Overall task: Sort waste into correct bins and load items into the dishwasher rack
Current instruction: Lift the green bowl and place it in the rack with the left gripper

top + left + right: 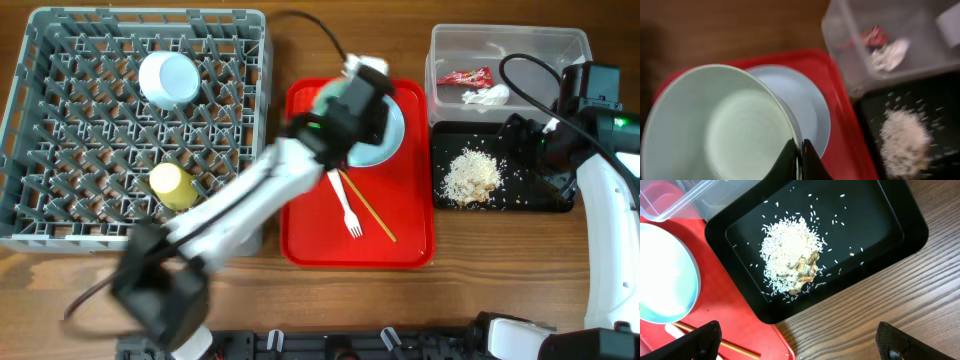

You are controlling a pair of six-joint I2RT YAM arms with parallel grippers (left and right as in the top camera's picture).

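My left gripper is shut on the rim of the pale mint bowl, over the red tray. A pale bluish plate lies under it. A white fork and wooden chopsticks lie on the tray. The rack holds a white cup and a yellow cup. The clear tub holds the red wrapper and the white tissue. The black tray holds rice scraps. My right gripper is open and empty above the black tray.
The flat red serving tray sits in the middle between the rack and the black tray. Bare wooden table shows in front of the black tray. A black cable loops behind the red tray.
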